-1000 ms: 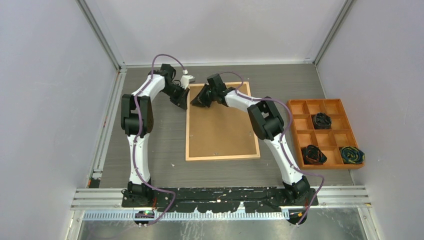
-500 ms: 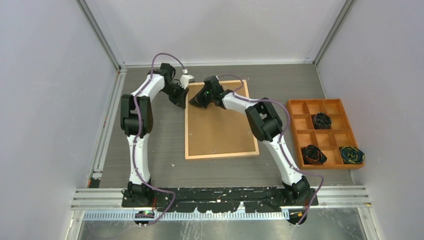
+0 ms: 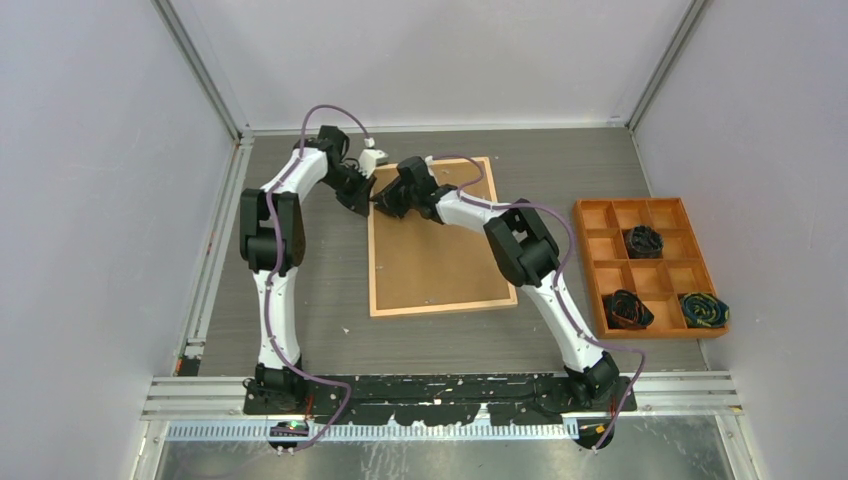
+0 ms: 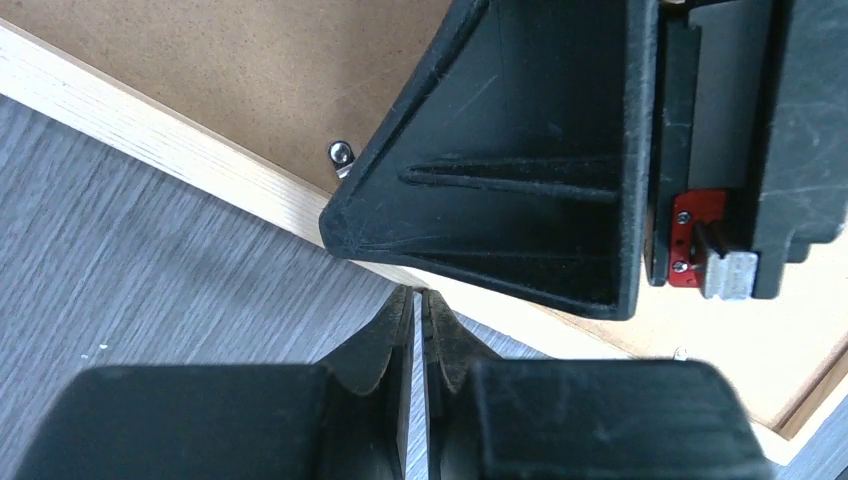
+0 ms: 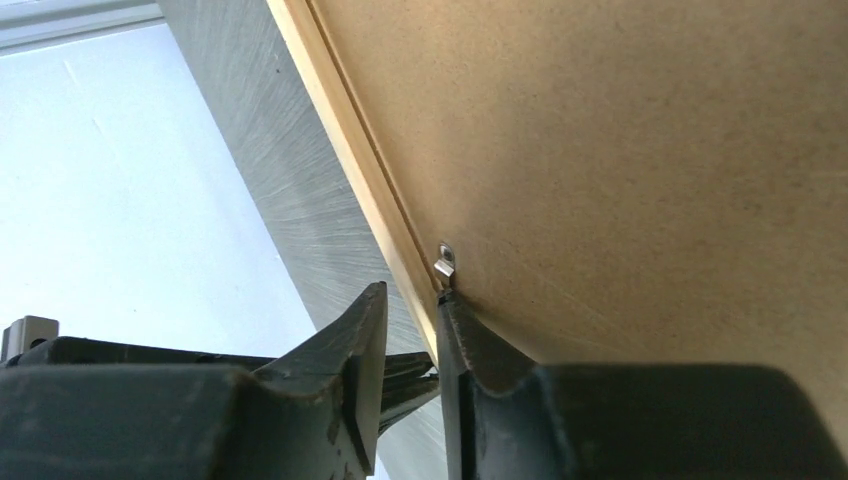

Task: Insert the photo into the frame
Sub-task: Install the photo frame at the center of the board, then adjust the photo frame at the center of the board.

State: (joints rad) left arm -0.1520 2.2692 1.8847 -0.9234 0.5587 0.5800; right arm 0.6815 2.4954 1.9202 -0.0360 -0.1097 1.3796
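The frame [image 3: 441, 308] lies flat mid-table, a thin light-wood border around a brown board back [image 3: 440, 250]. The photo's printed side is hidden. My left gripper [image 3: 364, 205] is shut and empty, its tips [image 4: 420, 295] at the outside of the frame's left border [image 4: 150, 125]. My right gripper [image 3: 386, 207] is just across that border near the far left corner. In the right wrist view its jaws [image 5: 410, 300] stand a narrow gap apart. One finger rests on the board beside a small metal tab [image 5: 445, 262]; the other is over the table outside the border [image 5: 340, 130].
An orange compartment tray [image 3: 591, 270] stands at the right, with dark cable bundles [image 3: 644, 240] in three cells. Grey walls enclose the table on three sides. The two grippers are almost touching; the right one's black body [image 4: 520, 170] fills the left wrist view.
My right gripper has moved slightly left to the frame's left border. The frame has slid and turned slightly to the left. The left gripper has barely moved.
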